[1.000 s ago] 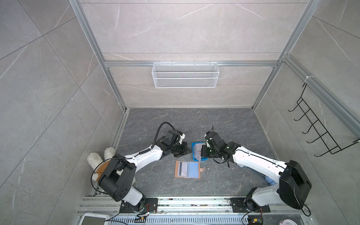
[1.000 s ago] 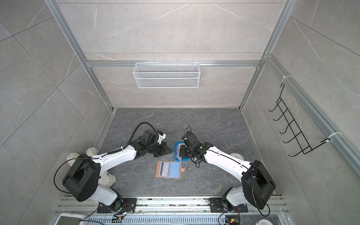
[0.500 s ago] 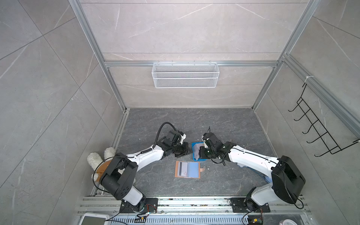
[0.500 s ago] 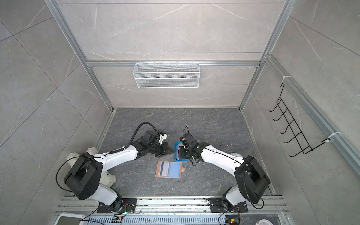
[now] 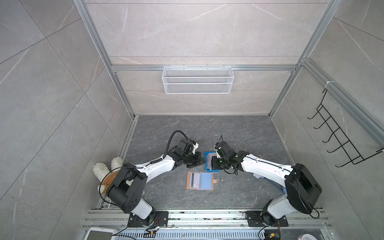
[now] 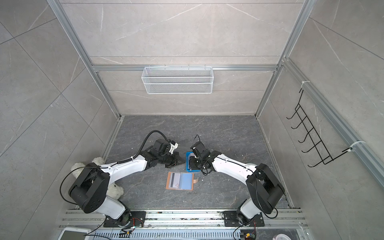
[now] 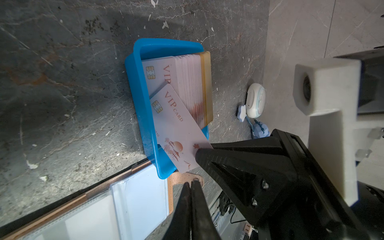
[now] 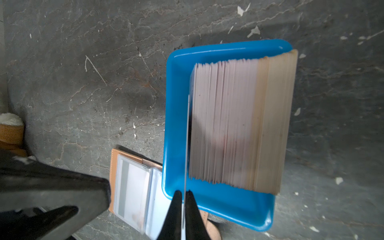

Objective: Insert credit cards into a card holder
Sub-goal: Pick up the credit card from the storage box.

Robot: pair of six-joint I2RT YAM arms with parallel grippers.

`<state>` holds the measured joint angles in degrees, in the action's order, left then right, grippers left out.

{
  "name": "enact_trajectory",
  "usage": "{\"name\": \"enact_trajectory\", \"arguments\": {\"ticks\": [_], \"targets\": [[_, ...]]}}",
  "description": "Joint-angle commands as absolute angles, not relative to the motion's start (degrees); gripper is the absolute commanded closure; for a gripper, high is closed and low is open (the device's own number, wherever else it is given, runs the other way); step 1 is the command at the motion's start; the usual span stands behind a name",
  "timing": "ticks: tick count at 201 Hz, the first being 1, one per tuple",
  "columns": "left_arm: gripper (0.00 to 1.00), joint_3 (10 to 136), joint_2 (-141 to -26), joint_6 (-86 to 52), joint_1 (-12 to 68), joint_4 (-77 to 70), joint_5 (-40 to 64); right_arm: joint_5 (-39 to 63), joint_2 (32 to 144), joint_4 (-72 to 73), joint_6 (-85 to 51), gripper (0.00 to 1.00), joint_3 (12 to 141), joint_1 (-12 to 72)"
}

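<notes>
**Jaws: right pinches one card on edge, left shut with nothing in it**

The right jaws are closed flat on a single credit card (image 8: 186, 145), gripping it by one short end. The card stands on edge and tilted. One corner is down inside the blue tray (image 7: 138, 93) against the face of the upright stack of cards (image 8: 239, 124), and its gripped end reaches out past the tray's rim. The left jaws are pressed together and empty, just beside the tray's 9 o'clock wall in both top views.

The card holder (image 5: 200, 180) lies open and flat on the tabletop (image 5: 239, 135), sleeves up, at about 7 o'clock of the tray. Its 12 o'clock edge is just beside the tray's rim. A dark-striped card (image 5: 194, 180) sits in the sleeve on its 9 o'clock half, and the snap tab (image 5: 217, 180) sticks out at 3 o'clock. Open tabletop stretches from the tray at 12 o'clock to the back wall (image 5: 197, 104), and from the holder at 6 o'clock to the rail (image 5: 207, 214).
</notes>
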<state>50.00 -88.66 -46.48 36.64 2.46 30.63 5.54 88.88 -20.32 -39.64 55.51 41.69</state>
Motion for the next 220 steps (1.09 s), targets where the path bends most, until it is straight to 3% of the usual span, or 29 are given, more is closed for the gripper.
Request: {"name": "enact_trajectory", "arguments": {"ticks": [1,24,68,94,149,182,220], "targets": [[0.94,49.3,-87.4,-46.1,36.8,1.3,31.5,4.0,89.2,-21.1,-41.1,0.95,56.9,41.6],[0.94,47.9,-85.1,-45.8,36.8,1.6,31.1,3.7,87.4,-21.2,-41.9,1.00,56.2,41.6],[0.93,43.5,-79.1,-46.9,36.5,0.6,30.7,3.6,80.9,-21.6,-43.0,1.00,52.6,41.6],[0.86,39.8,-74.6,-49.4,36.2,-2.3,31.4,4.5,76.1,-20.3,-43.9,1.00,49.5,41.7],[0.79,30.3,-70.9,-60.4,36.2,-21.1,35.1,3.5,65.9,-17.9,-45.7,1.00,44.7,41.5],[0.77,26.5,-74.2,-68.8,37.1,-39.9,36.0,3.8,60.4,-15.0,-47.4,1.00,42.3,41.0],[0.75,26.7,-77.2,-71.6,38.6,-47.3,34.6,3.6,55.0,-13.4,-48.6,1.00,41.3,40.4]]}}
